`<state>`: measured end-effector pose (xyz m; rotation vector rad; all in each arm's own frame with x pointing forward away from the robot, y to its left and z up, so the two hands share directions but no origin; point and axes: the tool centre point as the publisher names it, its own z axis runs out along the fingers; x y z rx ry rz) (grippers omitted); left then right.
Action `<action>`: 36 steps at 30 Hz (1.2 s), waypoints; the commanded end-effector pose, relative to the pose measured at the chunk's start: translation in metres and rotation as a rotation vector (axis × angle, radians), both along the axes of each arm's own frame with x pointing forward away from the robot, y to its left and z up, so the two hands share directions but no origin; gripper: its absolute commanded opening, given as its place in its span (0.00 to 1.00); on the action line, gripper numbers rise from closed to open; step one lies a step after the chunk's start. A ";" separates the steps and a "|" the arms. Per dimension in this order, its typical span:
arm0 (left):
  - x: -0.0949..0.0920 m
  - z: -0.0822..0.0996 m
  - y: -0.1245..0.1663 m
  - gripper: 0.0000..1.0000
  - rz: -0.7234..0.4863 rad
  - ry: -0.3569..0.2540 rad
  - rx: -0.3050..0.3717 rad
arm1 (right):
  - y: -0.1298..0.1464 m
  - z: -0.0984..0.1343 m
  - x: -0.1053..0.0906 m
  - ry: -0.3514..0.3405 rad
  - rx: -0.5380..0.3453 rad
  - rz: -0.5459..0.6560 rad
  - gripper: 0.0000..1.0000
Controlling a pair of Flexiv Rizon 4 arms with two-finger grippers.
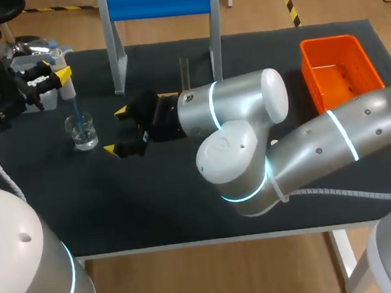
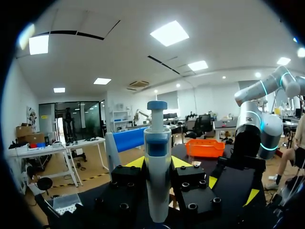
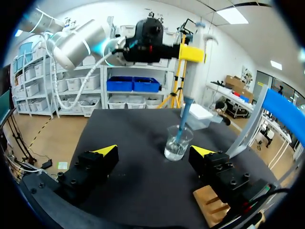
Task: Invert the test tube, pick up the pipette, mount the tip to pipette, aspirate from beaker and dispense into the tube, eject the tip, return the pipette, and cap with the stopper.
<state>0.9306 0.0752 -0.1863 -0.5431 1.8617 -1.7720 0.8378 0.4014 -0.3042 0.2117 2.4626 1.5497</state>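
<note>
Pipette (image 2: 157, 143) closest of all: my left gripper (image 2: 157, 164) clamps its white body from both sides, upright, its blue tip (image 1: 75, 109) dipped into the glass beaker (image 1: 82, 132) on the black table (image 1: 118, 209). My right gripper (image 1: 116, 131) sits just beside the beaker, fingers spread wide, holding nothing.

Table (image 1: 188, 209) has a black top with a pale edge along the near side. Sitting on it: a glass beaker (image 1: 82, 132) of clear liquid toward the left, an orange bin (image 1: 325, 41) far right, a white-legged frame (image 1: 159, 2) with a blue bar at the back, a white box (image 1: 47, 100) in the far left corner, and a wooden block (image 3: 214, 202) near the beaker.
</note>
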 end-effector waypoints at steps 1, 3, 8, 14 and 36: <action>0.000 0.000 0.000 0.00 0.001 -0.001 -0.001 | -0.042 0.037 0.001 0.033 0.006 0.125 1.00; 0.000 0.000 0.000 0.00 0.001 -0.001 -0.001 | -0.048 0.051 0.001 0.028 0.016 0.155 1.00; 0.000 0.000 0.000 0.00 0.001 -0.001 -0.001 | -0.060 0.084 0.004 0.012 0.057 0.220 1.00; 0.000 0.000 0.000 0.00 0.001 -0.001 -0.001 | -0.067 0.110 0.011 0.038 0.107 0.298 1.00; 0.000 0.000 0.000 0.00 0.001 -0.001 -0.001 | -0.057 0.162 0.051 0.058 0.118 0.529 0.45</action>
